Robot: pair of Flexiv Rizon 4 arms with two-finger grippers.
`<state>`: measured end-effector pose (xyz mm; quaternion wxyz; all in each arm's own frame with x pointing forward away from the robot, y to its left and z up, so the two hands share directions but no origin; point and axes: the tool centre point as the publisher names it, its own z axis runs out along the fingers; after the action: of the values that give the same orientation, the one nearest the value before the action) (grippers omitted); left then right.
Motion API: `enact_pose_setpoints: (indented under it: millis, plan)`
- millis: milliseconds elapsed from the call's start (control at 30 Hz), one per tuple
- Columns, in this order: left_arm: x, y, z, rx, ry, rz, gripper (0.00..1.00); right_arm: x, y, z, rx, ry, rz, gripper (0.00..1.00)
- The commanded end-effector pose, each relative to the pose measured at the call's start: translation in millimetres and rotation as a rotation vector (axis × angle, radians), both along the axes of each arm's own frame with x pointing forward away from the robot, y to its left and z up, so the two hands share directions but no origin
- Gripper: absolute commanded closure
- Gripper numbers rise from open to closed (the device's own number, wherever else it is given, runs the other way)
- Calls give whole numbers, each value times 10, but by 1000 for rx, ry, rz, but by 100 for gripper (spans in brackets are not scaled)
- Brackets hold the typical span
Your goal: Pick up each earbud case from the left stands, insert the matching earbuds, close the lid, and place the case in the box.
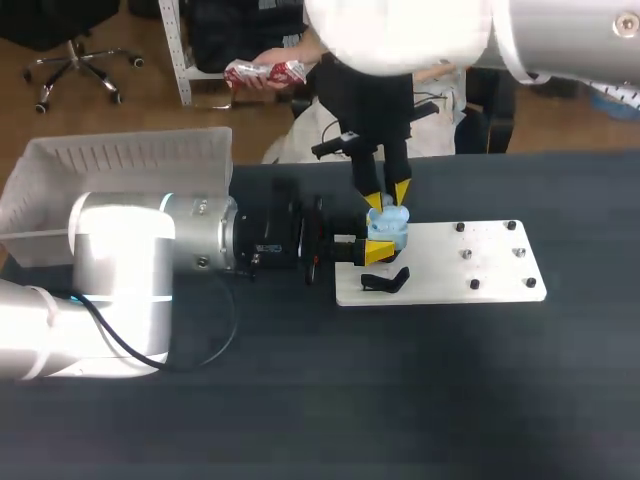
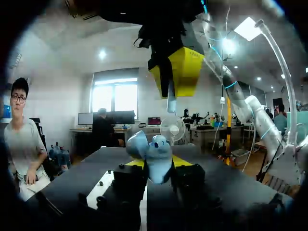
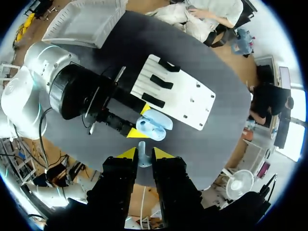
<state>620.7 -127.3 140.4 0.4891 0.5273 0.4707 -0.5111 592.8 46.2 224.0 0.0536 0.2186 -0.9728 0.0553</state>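
Insertion stage: my left pincer (image 1: 376, 240) is clamped on the open light-blue earbud case (image 1: 388, 226) above the white stand plate (image 1: 490, 265). My right pincer (image 3: 143, 153), gripping an earbud (image 3: 142, 161), hangs directly overhead, stem pointing down toward the case.

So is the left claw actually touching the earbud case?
Touching. In the right wrist view, the left claw grips the open blue earbud case, a yellow tip against each side.
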Motion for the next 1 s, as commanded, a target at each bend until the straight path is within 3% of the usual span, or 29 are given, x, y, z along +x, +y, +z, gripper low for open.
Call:
enact_pose_setpoints:
  millis: [33, 1000]
  plan:
    - [-10, -5, -4, -1, -2, 5, 100, 17, 43, -49, -15, 7, 17, 100]
    - [-10, -5, -4, -1, -2, 5, 100, 127, 23, -202, -21, 49, 61, 100]
